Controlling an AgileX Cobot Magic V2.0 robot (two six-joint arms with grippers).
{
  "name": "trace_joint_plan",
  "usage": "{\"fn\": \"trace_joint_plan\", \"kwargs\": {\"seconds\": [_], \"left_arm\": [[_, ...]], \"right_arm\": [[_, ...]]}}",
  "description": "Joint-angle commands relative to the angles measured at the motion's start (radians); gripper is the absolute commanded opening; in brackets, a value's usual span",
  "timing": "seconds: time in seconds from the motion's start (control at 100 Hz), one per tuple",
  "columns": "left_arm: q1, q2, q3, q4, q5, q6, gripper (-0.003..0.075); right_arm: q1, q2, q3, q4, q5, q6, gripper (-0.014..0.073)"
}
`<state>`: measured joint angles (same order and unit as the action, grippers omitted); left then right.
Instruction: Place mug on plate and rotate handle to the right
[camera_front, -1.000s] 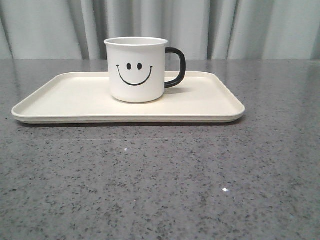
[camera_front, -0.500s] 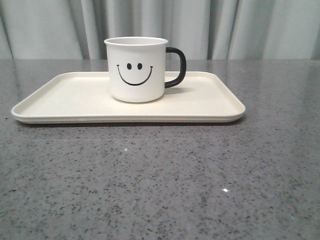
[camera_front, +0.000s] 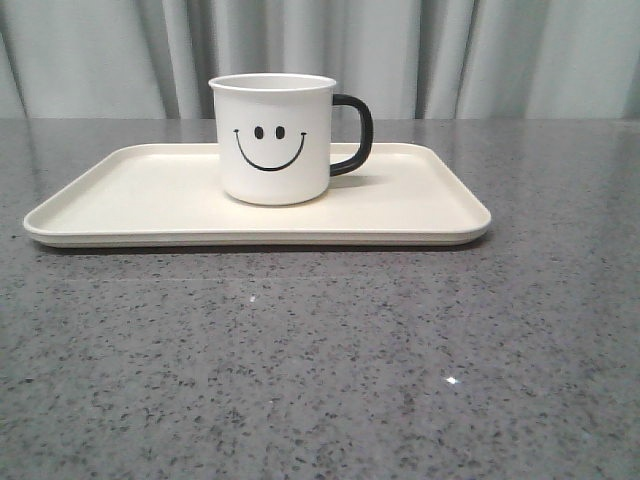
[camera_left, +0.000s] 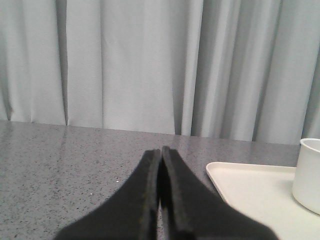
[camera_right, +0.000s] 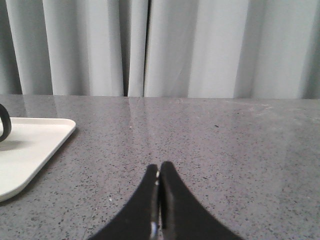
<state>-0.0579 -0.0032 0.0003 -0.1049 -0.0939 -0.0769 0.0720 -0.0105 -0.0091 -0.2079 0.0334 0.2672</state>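
Upright, glossy white cylindrical mug (camera_front: 272, 140) on flat cream plate (camera_front: 120, 190), black loop handle (camera_front: 354, 134) rightward, both claws clenched, empty.

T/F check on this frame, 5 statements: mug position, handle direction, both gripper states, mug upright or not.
1. The mug stands on the plate. True.
2. The handle points to the left in the front view. False: it points right.
3. The left gripper is shut on the mug. False: it is shut on nothing, apart from the mug, over the table.
4. The right gripper is shut and holds nothing. True.
5. The mug lies on its side. False: it stands upright, smiley face toward the front camera.
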Motion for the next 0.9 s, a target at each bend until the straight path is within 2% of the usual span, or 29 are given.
{"fn": "trace_joint_plan", "kwargs": {"seconds": [0.0, 0.21, 0.4, 0.67, 0.89], "left_arm": [[0.0, -0.03, 0.011, -0.009, -0.08, -0.008, -0.002], [0.0, -0.03, 0.011, -0.009, -0.08, -0.008, -0.002], [0.0, -0.03, 0.011, -0.009, -0.08, -0.008, -0.002], [0.0, -0.03, 0.011, -0.009, -0.08, -0.008, -0.002], [0.0, -0.03, 0.011, -0.009, -0.08, -0.008, -0.002]], "right_arm": [[-0.006, 0.0, -0.025, -0.001, -0.089, -0.002, -0.0118], [-0.006, 0.0, -0.015, 0.007, -0.09, -0.002, -0.0118], [-0.006, 0.0, 0.037, 0.137, -0.097, -0.04, -0.0118], [-0.006, 0.0, 0.037, 0.264, -0.089, -0.258, -0.0118], [-0.006, 0.0, 0.037, 0.273, -0.084, -0.333, -0.0118]]}}
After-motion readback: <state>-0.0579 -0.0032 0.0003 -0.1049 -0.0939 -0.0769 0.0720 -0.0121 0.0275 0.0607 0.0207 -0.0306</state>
